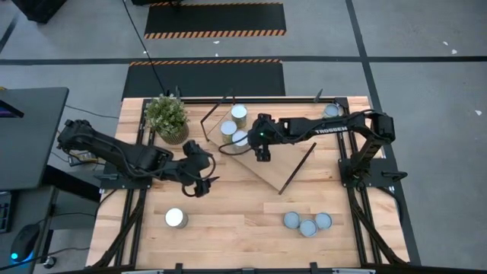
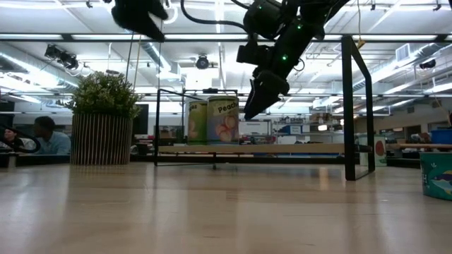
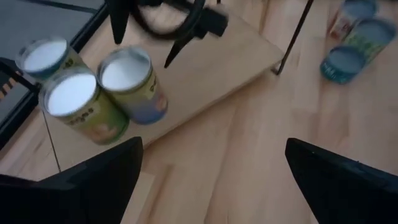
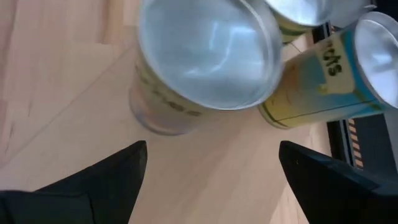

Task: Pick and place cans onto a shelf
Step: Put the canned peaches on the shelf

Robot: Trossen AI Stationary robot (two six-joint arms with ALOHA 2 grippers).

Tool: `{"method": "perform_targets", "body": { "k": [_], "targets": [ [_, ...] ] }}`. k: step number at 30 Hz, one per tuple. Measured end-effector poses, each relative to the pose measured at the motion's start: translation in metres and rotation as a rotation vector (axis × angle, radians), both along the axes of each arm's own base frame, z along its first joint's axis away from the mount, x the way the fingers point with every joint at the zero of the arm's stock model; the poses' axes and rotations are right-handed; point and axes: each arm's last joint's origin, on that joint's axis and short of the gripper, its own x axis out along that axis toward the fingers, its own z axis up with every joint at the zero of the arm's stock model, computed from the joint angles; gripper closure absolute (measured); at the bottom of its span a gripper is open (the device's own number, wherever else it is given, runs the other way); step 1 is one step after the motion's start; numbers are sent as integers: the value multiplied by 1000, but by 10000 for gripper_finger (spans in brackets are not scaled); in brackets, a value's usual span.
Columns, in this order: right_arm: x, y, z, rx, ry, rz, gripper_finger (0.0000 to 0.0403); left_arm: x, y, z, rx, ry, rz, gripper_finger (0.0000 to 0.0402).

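Observation:
Three cans stand upright on the far left end of the shelf, a light-wood board lying slantwise mid-table. My right gripper hangs open just above the board beside the nearest can, with nothing between its fingers. My left gripper is open over the bare table left of the shelf, and its wrist view shows the three cans and the shelf. One can stands near left, three cans stand near right, and another can is far right.
A potted plant stands at the far left, close to the shelf's end. The shelf's thin black frame legs rise at both ends of the board. Bare tabletop lies between the single can and the group of three.

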Motion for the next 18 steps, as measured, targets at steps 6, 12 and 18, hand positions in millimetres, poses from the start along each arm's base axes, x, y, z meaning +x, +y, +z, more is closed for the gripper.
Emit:
{"method": "perform_targets", "body": {
  "k": [6, 12, 18],
  "targets": [
    [1, 4, 0, -4, 9, 54, 30, 3, 12, -38, 28, 5, 71, 2],
    [4, 2, 3, 24, -36, 122, 30, 9, 26, -75, 111, -32, 159, 2],
    [5, -7, 5, 63, -85, 161, 30, 31, 31, -97, 362, 36, 203, 2]
  ]
}}
